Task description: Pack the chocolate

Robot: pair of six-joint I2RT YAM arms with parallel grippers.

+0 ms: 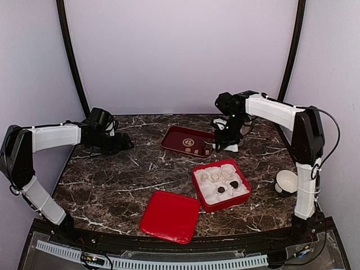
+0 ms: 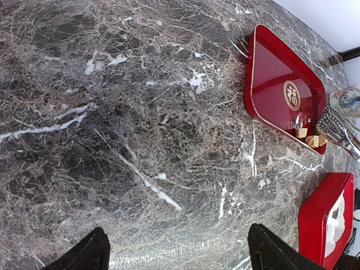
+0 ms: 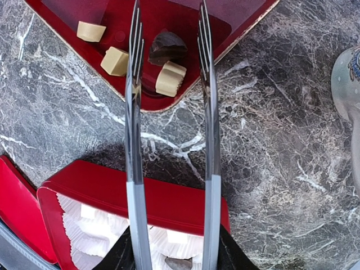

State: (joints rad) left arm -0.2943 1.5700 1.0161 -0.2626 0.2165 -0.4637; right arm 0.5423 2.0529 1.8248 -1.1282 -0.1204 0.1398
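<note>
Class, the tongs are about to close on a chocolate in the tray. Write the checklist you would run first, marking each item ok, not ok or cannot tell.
1. Tongs open in the right gripper: ok.
2. Only one piece between the tips: not ok. The dark chocolate and a cream piece both appear between them, at the tray corner.
3. Tips low enough to grip: cannot tell.
4. Box open, lid set aside: ok.
5. Free paper cups in the box: ok.
6. Left gripper open and away from the tray: ok.
</note>
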